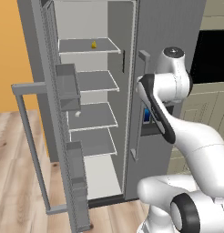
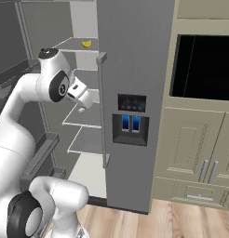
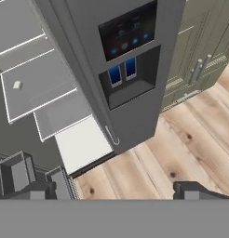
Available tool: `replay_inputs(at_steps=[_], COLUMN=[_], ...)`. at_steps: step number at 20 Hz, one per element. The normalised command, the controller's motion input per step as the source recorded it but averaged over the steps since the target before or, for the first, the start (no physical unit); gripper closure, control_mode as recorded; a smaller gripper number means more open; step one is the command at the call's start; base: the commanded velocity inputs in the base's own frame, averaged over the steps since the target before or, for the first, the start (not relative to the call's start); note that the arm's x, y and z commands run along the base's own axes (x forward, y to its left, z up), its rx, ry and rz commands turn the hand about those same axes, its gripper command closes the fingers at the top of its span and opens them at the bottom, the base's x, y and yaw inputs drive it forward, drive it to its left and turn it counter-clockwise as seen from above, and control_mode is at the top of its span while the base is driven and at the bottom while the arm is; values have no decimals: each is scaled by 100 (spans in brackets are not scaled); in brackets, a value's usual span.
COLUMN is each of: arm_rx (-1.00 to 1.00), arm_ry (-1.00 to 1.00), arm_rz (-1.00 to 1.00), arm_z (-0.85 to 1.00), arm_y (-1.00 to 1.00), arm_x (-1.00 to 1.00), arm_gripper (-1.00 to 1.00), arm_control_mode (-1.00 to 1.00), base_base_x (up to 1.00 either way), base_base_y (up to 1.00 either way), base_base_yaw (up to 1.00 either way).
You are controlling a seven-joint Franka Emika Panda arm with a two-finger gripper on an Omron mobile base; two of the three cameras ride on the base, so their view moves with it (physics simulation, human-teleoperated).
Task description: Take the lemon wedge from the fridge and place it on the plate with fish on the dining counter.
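The fridge (image 1: 164,32) stands with its left door (image 1: 45,113) swung open and its right door (image 2: 135,56) closed. The tiny yellow lemon wedge (image 1: 93,44) lies on the top white shelf, also visible as the lemon wedge (image 2: 86,43). My gripper (image 3: 116,190) is open and empty, well below the wedge's shelf and in front of the fridge. It looks down past the dispenser panel (image 3: 128,51) toward the lower shelves and the floor. In the right base view my hand (image 2: 83,96) hangs at the edge of the open compartment. The plate, the fish and the dining counter are out of view.
A small white object (image 1: 78,113) sits on a middle shelf, also seen as the white object (image 3: 16,85). The open door carries bins (image 1: 68,88) and a long bar handle (image 1: 29,136). Beige cabinets with a dark oven (image 2: 205,65) stand right of the fridge. Wooden floor (image 3: 181,148) lies below.
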Motion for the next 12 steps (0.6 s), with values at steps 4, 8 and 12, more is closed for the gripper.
replay_inputs(at_steps=[4,8,12], arm_rx=[0,0,0], arm_ry=[0,0,0], arm_rz=[0,0,0], arm_z=[0,0,0], arm_y=[0,11,0], arm_x=[-3,-13,0], arm_gripper=[-100,-100,-100], arm_control_mode=[-100,-100,100], base_base_x=[0,0,3], base_base_y=[0,0,95], base_base_yaw=[0,0,0])
